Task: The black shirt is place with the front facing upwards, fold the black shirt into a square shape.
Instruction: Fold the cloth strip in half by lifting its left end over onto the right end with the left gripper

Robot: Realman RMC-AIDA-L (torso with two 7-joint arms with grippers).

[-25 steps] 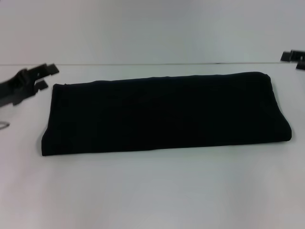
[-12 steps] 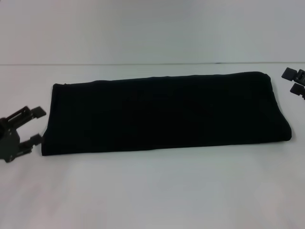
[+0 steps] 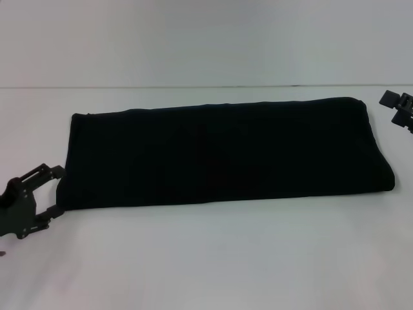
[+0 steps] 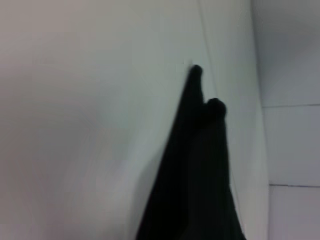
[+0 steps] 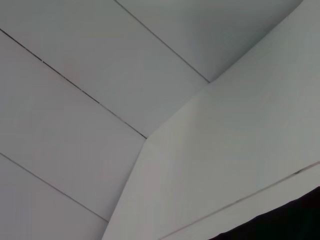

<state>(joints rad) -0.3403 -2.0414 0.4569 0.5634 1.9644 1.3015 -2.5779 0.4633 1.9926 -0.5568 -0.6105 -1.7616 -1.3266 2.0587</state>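
The black shirt (image 3: 219,155) lies folded into a long flat band across the white table (image 3: 206,258), with no print showing. My left gripper (image 3: 57,191) stands open at the shirt's near left corner, one finger on either side of the edge. I cannot tell whether it touches the cloth. Just off the shirt's far right corner, my right gripper (image 3: 393,108) is open and holds nothing. The left wrist view shows the black shirt (image 4: 200,175) edge-on along the table. A dark corner of the black shirt (image 5: 290,222) shows in the right wrist view.
The table's far edge (image 3: 206,86) meets a pale wall. Wall panels with thin seams (image 5: 75,85) fill the left part of the right wrist view. No other objects are in view.
My left gripper has come down and nearer, from beside the shirt's far left corner to its near left corner. The right gripper moved a little nearer by the shirt's far right corner and now hovers there.
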